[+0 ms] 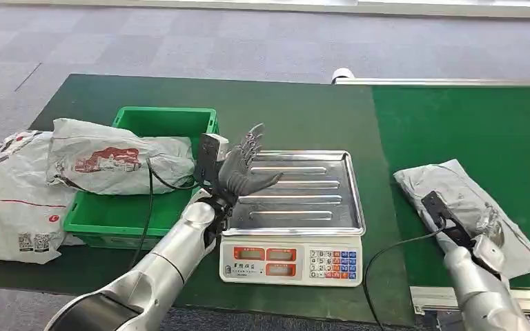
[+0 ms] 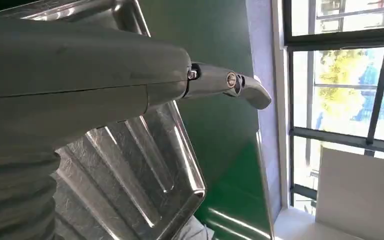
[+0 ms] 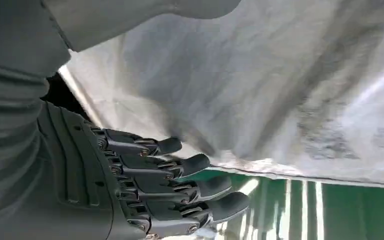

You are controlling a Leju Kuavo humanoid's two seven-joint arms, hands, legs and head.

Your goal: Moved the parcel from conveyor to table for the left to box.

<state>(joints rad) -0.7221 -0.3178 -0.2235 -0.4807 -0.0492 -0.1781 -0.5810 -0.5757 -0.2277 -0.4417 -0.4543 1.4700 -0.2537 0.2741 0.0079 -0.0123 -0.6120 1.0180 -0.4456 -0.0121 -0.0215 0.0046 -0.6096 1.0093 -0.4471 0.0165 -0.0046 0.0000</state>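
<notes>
A dark green table is standing on grey carpet, and a silver weighing scale is sitting at its near edge, serving here as the landmark. To the right of the scale a brighter green conveyor is running alongside the table, and the grey parcel is lying on it, not yet on the table. The right hand is sitting at the parcel's near end; in the right wrist view its fingers are lying open and in full view at the parcel's edge, and a firm grip is hard to make out. The left hand is hovering above the scale's left edge, fingers spread and holding nothing. To the left of the scale a green box is carrying another grey bag across its rim, and a white bag beyond it is being cut off by the frame.
</notes>
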